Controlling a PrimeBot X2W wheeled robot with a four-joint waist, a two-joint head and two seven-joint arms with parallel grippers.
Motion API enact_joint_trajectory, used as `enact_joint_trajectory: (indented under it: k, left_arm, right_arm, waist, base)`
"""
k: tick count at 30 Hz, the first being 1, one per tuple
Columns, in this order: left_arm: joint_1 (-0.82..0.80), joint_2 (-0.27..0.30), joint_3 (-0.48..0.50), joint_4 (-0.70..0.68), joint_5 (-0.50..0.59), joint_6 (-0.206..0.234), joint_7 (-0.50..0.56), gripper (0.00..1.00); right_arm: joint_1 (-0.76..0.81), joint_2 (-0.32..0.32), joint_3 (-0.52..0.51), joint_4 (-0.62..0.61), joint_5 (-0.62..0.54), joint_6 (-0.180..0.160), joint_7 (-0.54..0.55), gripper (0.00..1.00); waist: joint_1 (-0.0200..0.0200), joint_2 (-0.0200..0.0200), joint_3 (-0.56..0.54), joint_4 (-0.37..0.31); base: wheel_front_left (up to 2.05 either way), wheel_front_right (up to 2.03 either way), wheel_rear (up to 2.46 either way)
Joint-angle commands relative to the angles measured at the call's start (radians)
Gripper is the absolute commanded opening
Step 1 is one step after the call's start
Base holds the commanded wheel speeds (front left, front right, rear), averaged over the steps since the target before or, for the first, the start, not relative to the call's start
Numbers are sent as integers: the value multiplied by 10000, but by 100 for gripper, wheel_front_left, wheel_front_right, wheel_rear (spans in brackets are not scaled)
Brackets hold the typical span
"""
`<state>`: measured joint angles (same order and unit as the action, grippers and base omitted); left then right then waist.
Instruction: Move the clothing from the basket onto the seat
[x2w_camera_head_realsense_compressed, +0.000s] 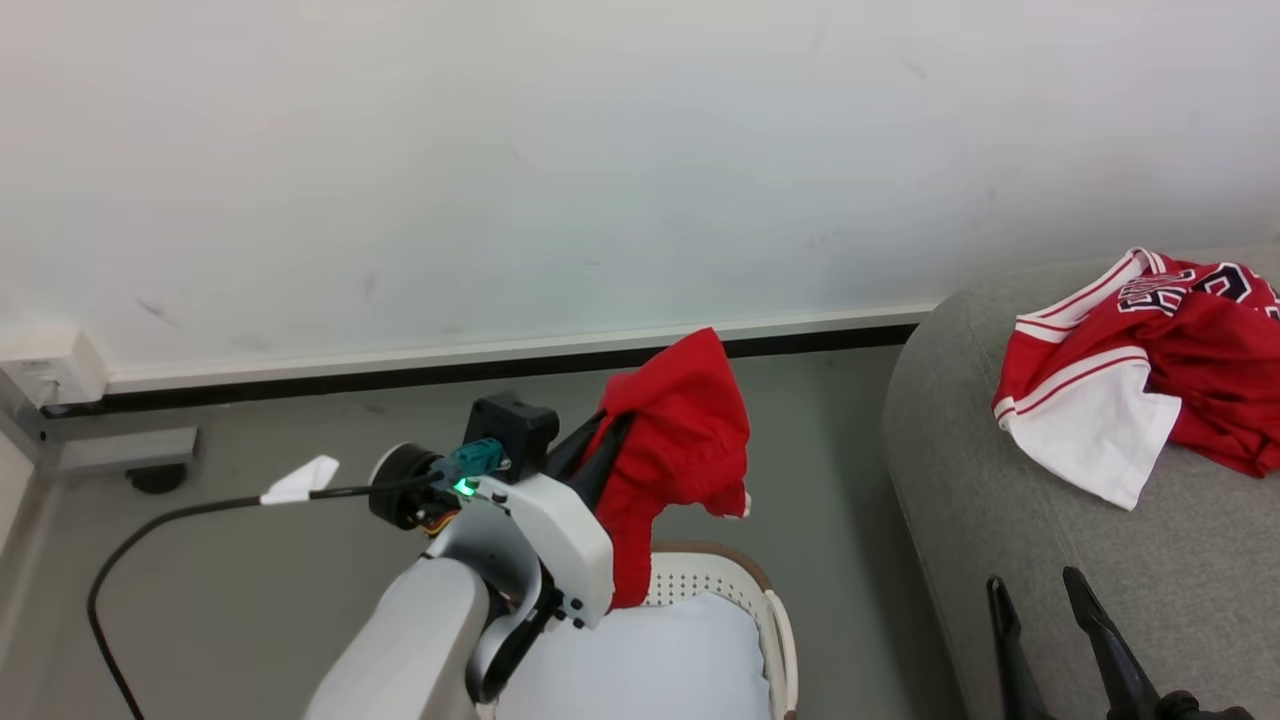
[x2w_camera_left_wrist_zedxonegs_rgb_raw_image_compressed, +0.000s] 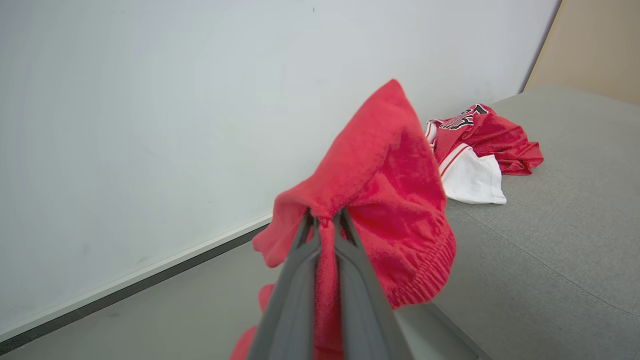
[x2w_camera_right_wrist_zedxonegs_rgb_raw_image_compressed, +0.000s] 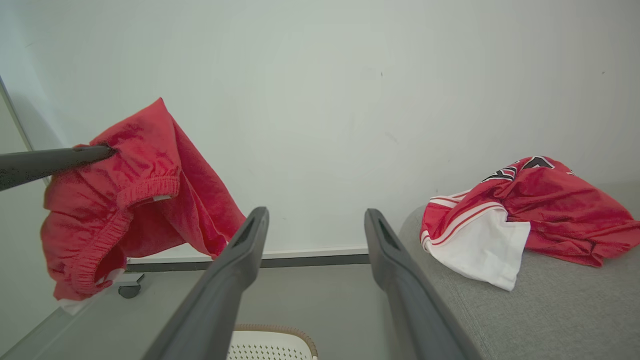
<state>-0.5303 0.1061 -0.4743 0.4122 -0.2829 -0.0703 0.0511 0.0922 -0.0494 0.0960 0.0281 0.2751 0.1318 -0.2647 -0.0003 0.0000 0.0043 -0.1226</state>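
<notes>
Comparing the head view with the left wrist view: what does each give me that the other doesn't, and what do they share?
Head view, not left wrist: the basket with the pale pad in it, below the plain red garment, and the open, empty right tool.
Left wrist, not head: a close look at the left tool shut on a fold of that garment, and a beige panel beyond the seat.
Both: the plain red garment held in the air, the jersey lying on the seat, the wall and the floor.
</notes>
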Motion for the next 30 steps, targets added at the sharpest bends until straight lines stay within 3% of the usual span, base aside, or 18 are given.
enact_joint_trajectory:
  k: [1,7,16,22,30]
  left_arm:
    - [203,159,-16,-484,-157,-13,225,0]
    - [794,599,9,-2635,-240,233,1195,0]
    - [1355,815,-198,-4145,-310,418,1930,0]
    - [1440,774,-436,-4639,-326,395,2115,0]
    - [1478,538,-1027,-5280,-422,195,2356,0]
  right_arm:
    - [113,-22,27,-4,-152,-22,6,100]
    - [-92,-43,354,-121,-620,-22,6,100]
    - [-891,-1053,2151,-249,-867,-22,7,100]
    - [-2149,-1886,3664,648,-1038,-22,6,100]
    - [-3573,-2073,4609,2084,-903,-22,6,100]
  waist:
    - [3,0,-126,39]
    - [3,0,-319,86]
    - [3,0,-420,111]
    - [3,0,-405,162]
    - [3,0,-385,438]
  base:
    - [0,0,0]
    - [0,0,0]
    - [0,0,0]
    - [0,0,0]
    - [0,0,0]
